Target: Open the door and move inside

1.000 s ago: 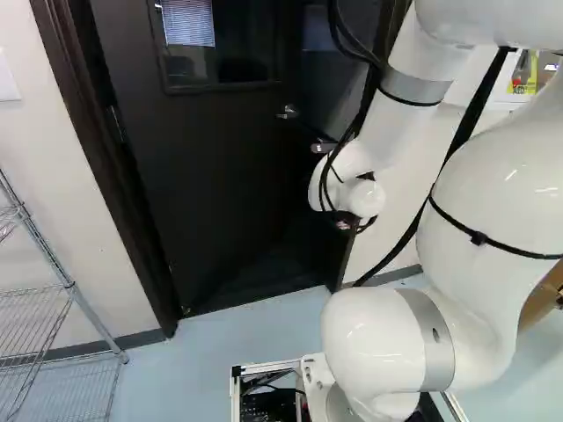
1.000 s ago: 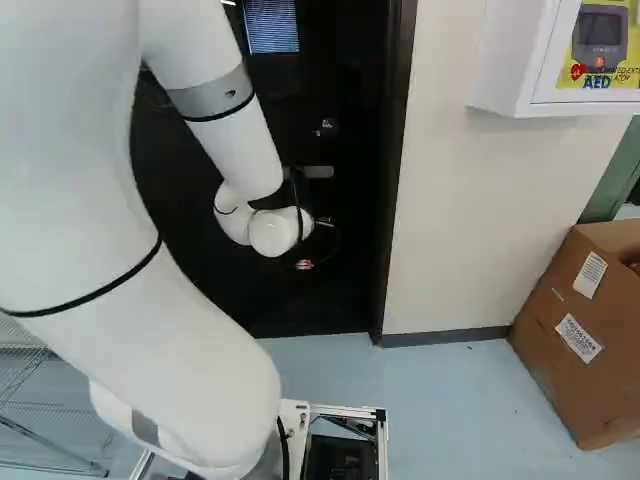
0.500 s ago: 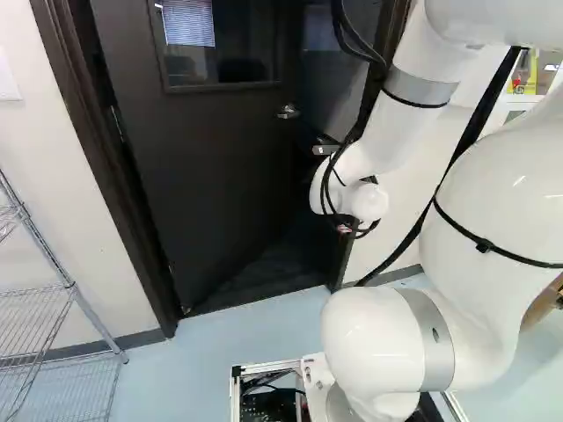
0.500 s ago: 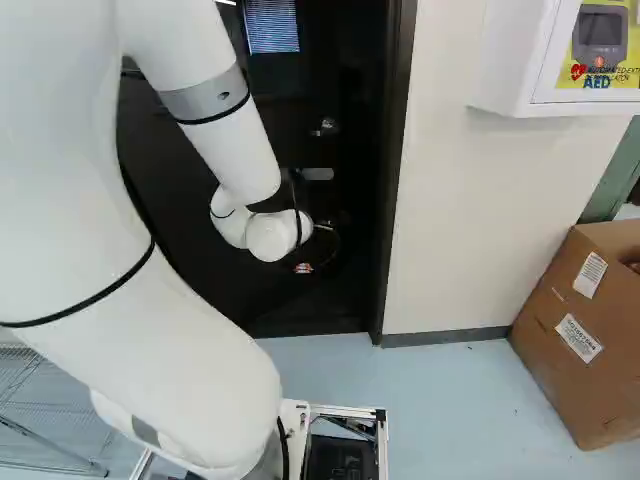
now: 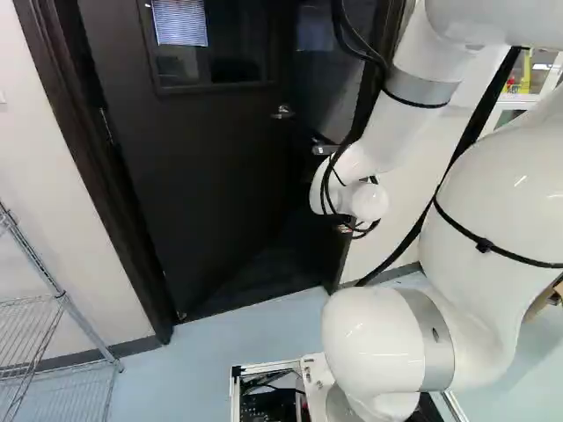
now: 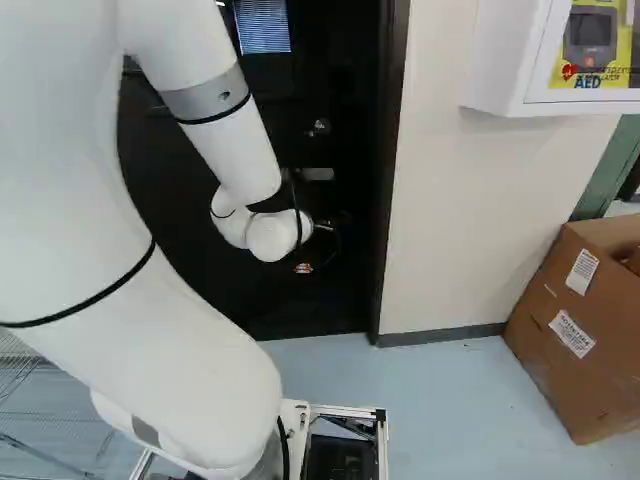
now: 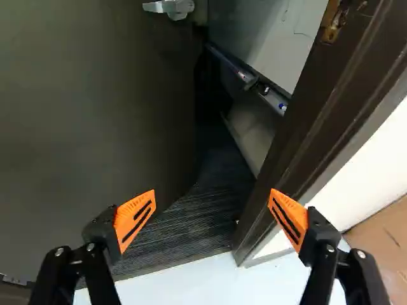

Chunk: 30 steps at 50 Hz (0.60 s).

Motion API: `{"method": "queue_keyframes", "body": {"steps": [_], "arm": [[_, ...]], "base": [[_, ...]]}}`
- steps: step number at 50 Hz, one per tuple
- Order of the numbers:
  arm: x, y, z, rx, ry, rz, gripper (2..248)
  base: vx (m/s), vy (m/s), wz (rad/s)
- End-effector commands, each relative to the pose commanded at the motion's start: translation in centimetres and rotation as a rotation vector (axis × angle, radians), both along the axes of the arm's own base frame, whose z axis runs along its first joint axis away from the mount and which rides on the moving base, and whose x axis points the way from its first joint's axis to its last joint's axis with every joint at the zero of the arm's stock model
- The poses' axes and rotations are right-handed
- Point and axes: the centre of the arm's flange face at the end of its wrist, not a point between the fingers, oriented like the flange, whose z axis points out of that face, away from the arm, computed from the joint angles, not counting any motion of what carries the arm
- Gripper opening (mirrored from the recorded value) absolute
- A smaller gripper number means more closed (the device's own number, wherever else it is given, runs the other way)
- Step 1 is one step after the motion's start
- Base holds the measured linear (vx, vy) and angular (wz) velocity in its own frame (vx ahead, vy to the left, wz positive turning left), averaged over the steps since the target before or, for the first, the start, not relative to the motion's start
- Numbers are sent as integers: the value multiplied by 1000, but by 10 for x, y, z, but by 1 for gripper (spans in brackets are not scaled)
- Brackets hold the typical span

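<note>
Though ajar, smooth dark door (image 5: pixel 207 167).

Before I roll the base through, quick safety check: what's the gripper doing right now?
Gripper: open, fingers wide apart, nothing between its orange pads.

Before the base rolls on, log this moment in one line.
door: ajar, swung inward | jaws: open, empty, facing the gap between door and frame | handle: ungripped | base: not yet through
</note>
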Motion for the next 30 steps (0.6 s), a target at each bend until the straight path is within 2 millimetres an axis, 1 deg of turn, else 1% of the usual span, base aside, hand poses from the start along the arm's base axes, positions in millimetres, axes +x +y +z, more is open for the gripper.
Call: {"method": "queue_keyframes", "body": {"steps": [15, 30], "arm": [[0, 0, 0, 0, 0, 0, 247], [0, 0, 0, 0, 0, 0, 247]], "base": [[101, 110, -33], [125, 94, -175]]}}
